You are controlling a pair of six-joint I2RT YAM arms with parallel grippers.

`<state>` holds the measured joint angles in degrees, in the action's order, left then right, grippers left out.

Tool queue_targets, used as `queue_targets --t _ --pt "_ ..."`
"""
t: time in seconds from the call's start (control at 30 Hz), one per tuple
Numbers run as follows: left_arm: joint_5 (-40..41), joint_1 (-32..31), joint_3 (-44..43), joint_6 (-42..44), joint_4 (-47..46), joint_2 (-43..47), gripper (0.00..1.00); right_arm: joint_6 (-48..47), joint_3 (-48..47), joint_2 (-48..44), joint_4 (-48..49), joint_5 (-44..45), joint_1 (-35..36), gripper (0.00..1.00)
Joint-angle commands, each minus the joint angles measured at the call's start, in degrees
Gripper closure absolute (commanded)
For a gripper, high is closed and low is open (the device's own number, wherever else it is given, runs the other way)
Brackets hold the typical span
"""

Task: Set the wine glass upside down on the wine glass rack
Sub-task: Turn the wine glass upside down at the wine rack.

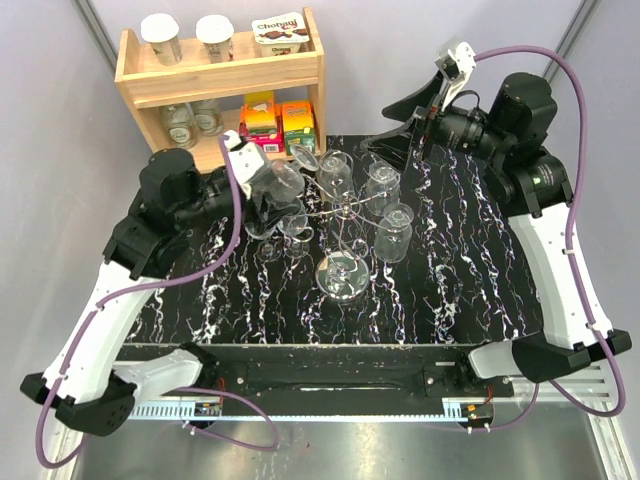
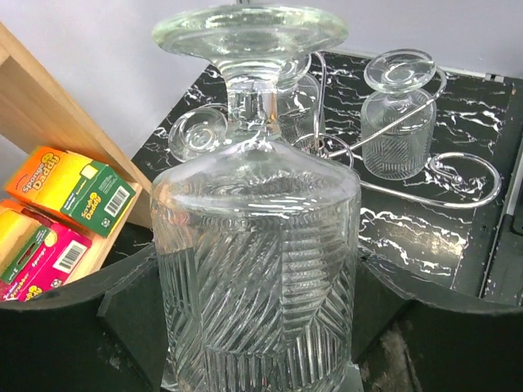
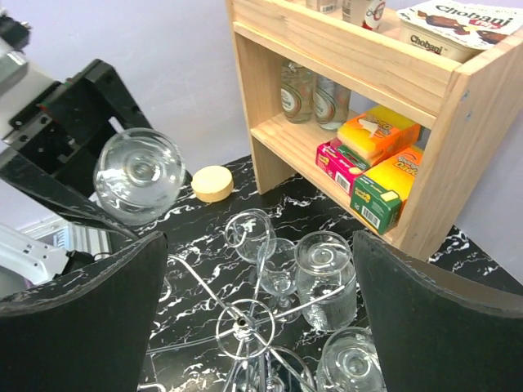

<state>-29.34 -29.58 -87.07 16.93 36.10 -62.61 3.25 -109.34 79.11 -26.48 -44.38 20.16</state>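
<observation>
Left gripper (image 2: 257,327): jaws pinch the bowl of the wine glass (image 2: 257,269), one finger on each side. Right gripper (image 3: 261,318): jaws spread wide, holding nothing.

Wine glass: clear glass. The bowl is straight-sided and cut with ribbed chevron panels. The stem is short and thick, and the foot is a flat round disc. In my left wrist view the foot is at the top, the end away from my wrist. I hold the glass above the black marbled table (image 1: 470,270), to the left of the wine glass rack (image 1: 340,272) and near the wooden shelf (image 3: 458,122).

Rack: thin silver wire with curled scroll arms on a round shiny base. It already carries other glasses, foot up.

Readable text:
- "Chobani" on the yogurt cup (image 3: 449,28), top shelf.
- "Sponge Daddy", plus a barcode, on the orange-and-green box (image 2: 78,192), lower shelf.
</observation>
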Motion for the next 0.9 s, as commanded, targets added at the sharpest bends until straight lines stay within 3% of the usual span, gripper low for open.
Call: queue_targets --t 0.0,0.27,0.57,0.87 --pt "-3.97 2.86 6.01 -4.53 -15.51 5.12 1.0 -1.4 -1.23 0.78 -0.06 1.67 -1.26 0.01" --pt "-2.65 6.64 19.55 -9.8 -25.28 12.5 1.0 -1.84 -1.75 2.8 -0.06 1.49 -2.41 0.01" --pt "-2.21 8.66 29.23 -11.83 -31.08 16.82 1.0 -2.28 -0.97 4.3 0.29 1.05 -2.85 0.01" --pt "-7.48 9.11 38.19 -14.38 -40.3 17.61 1.0 -2.54 0.53 4.3 0.46 0.0 -3.11 0.0"
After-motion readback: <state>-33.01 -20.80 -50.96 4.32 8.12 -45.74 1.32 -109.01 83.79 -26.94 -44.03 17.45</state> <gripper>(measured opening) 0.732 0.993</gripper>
